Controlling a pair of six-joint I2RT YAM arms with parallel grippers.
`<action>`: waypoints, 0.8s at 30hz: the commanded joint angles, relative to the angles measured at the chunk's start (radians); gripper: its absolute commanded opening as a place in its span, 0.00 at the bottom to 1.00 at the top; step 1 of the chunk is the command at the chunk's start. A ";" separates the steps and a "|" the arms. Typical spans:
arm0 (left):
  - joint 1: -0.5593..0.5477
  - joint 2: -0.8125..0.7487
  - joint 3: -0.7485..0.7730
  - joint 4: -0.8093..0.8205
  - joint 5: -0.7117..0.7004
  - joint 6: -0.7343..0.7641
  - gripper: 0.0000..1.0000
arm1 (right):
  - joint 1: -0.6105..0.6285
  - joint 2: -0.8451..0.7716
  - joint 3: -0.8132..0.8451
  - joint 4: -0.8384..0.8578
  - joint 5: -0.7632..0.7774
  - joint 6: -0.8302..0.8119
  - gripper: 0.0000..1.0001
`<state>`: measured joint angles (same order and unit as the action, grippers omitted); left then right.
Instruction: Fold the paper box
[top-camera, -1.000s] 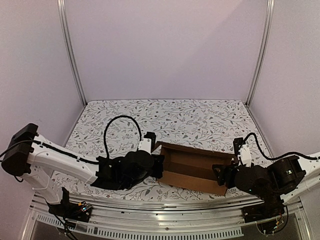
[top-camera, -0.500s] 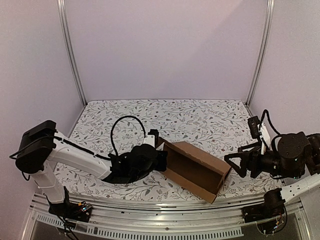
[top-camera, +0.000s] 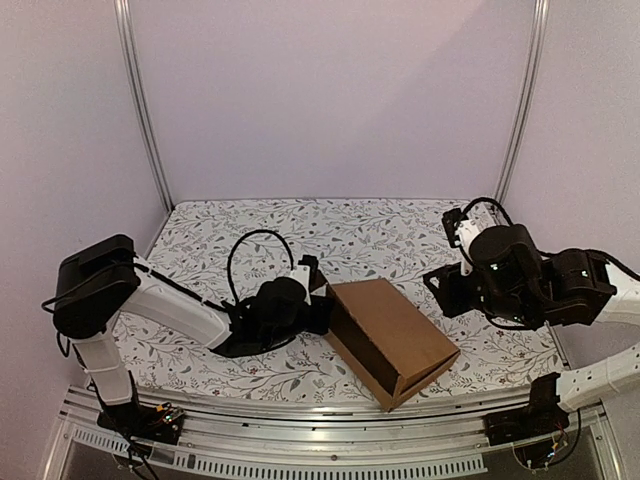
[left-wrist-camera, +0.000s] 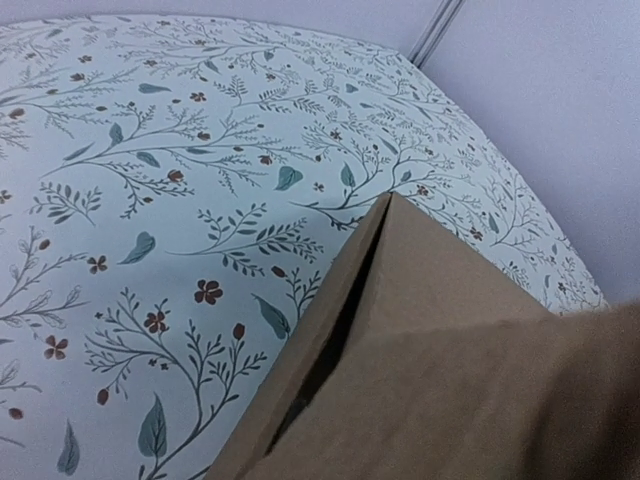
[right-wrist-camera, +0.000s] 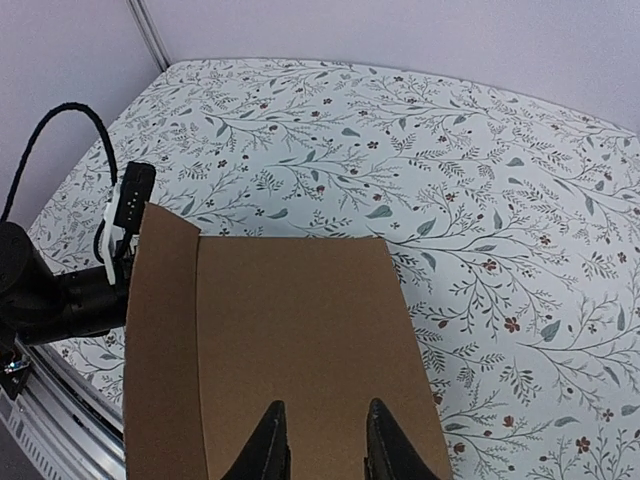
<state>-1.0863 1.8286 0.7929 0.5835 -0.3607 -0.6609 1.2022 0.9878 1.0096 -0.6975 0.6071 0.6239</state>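
Brown cardboard box (top-camera: 395, 335) sits close to the front edge of the table (top-camera: 300, 225), about centre and turned skew, one corner toward my bases. Its open side faces near-left, inside in shadow. My left gripper (top-camera: 320, 312) is at the box's left end, closed tight on the cardboard edge there. That wrist camera shows cardboard close up at lower right and the floral table top beyond, own fingers out of sight. My right gripper (right-wrist-camera: 323, 412) hangs in the air above the box's right part, not touching it. Its fingers (right-wrist-camera: 270, 440) stand a narrow gap apart with nothing between them. From that wrist view the box's flat panel lies below, with a flap along its left edge. Farther back the floral table top runs to plain pale walls (top-camera: 330, 100).
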 joint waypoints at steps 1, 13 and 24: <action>0.040 0.039 -0.021 -0.146 0.096 0.107 0.10 | -0.048 0.106 -0.056 0.219 -0.163 -0.042 0.22; 0.058 -0.111 -0.148 -0.178 0.141 0.041 0.46 | -0.064 0.377 -0.156 0.480 -0.213 0.027 0.04; 0.084 -0.272 -0.150 -0.326 0.129 0.078 0.47 | -0.082 0.386 -0.314 0.547 -0.176 0.112 0.00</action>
<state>-1.0245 1.6051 0.6384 0.3416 -0.2310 -0.6094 1.1263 1.3632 0.7605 -0.1905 0.4133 0.6781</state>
